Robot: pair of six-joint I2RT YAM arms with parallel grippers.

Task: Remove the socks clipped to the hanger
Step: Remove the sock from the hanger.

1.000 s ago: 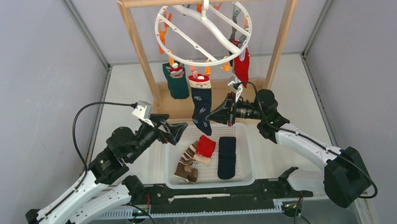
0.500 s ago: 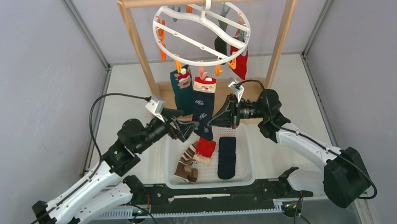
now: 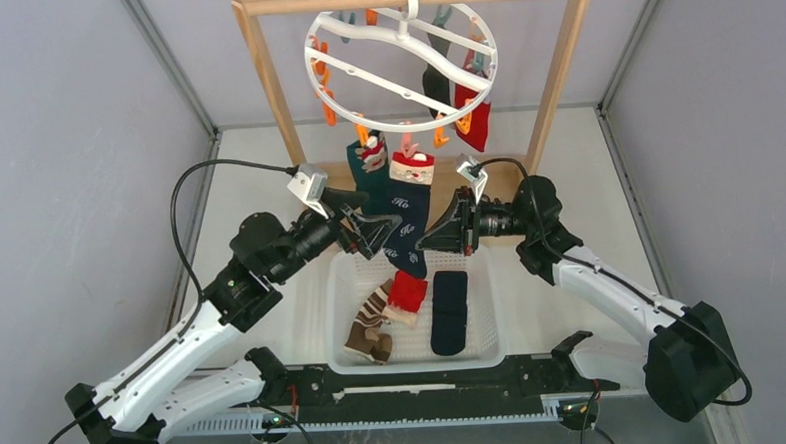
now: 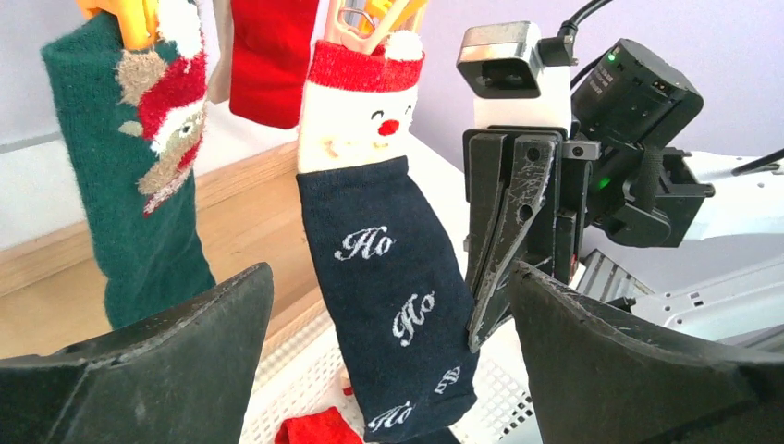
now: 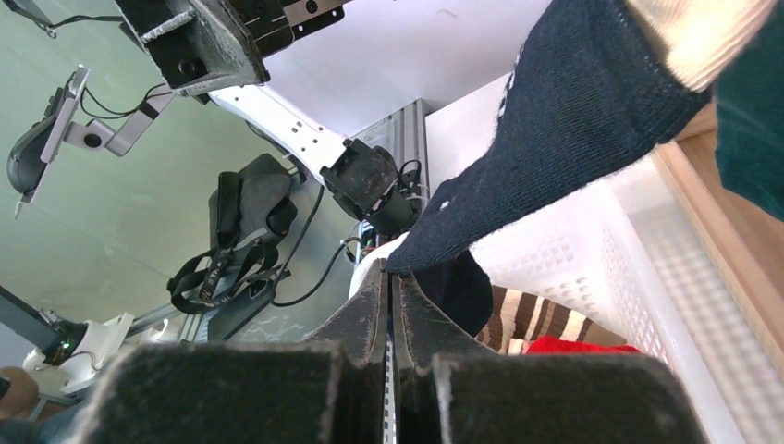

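Work roughly half done: three socks (image 3: 449,310) lie in the basket (image 3: 497,308) below the hanger (image 3: 406,33), four hang clipped; left gripper (image 3: 382,234) spread around the navy Santa sock (image 4: 388,296), right gripper (image 3: 422,243) pinching its edge.

The navy sock (image 4: 388,305) is matt knitted cloth with a fuzzy white cuff. The hanger (image 3: 406,38) is smooth, glossy white plastic, the rack (image 3: 309,1) pale bare wood, and the basket (image 3: 415,364) perforated white plastic. The right tool (image 4: 478,338) looks scuffed matt black.

The clipped sock (image 3: 409,216) hangs between left tool (image 3: 385,234) and right tool (image 3: 423,243), above the basket (image 3: 334,315).
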